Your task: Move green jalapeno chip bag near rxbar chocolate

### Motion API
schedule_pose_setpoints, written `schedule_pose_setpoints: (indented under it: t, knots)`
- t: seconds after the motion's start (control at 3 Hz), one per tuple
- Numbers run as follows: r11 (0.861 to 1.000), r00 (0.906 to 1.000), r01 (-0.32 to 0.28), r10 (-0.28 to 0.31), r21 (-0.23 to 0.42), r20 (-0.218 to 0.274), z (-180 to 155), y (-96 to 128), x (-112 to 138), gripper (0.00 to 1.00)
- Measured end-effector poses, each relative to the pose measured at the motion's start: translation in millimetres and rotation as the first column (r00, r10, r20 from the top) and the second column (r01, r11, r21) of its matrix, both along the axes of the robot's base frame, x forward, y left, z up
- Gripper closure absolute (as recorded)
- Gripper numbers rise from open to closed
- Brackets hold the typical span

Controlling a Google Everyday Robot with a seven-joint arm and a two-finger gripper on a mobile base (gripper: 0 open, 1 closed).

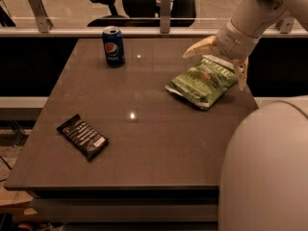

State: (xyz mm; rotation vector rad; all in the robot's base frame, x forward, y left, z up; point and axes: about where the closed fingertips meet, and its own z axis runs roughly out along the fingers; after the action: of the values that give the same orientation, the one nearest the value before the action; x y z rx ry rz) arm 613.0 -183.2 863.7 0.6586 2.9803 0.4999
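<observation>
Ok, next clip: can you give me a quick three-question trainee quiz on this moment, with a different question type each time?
1. True or false: the gripper is shut on the green jalapeno chip bag.
2. Multiple choice: where on the table does the rxbar chocolate lie? A) near the front left corner B) at the back right C) touching the chip bag
3. Fill in: the only upright item, standing at the back left, is a ____.

Key
1. False: the gripper is open, at the bag's far end by the table's back right corner.
2. A
3. Pepsi can
</observation>
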Motion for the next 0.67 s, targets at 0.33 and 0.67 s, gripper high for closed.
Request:
schedule_pose_setpoints:
  t: [0.33, 0.67]
  knots:
    - [1.0, 0.9991, -0.021, 0.02, -0.011, -0.037, -11.9, 6.7, 8.4, 0.11]
    - [0.999, 0.9979, -0.048, 0.047, -0.008, -0.045, -18.1, 12.7, 12.9, 0.29]
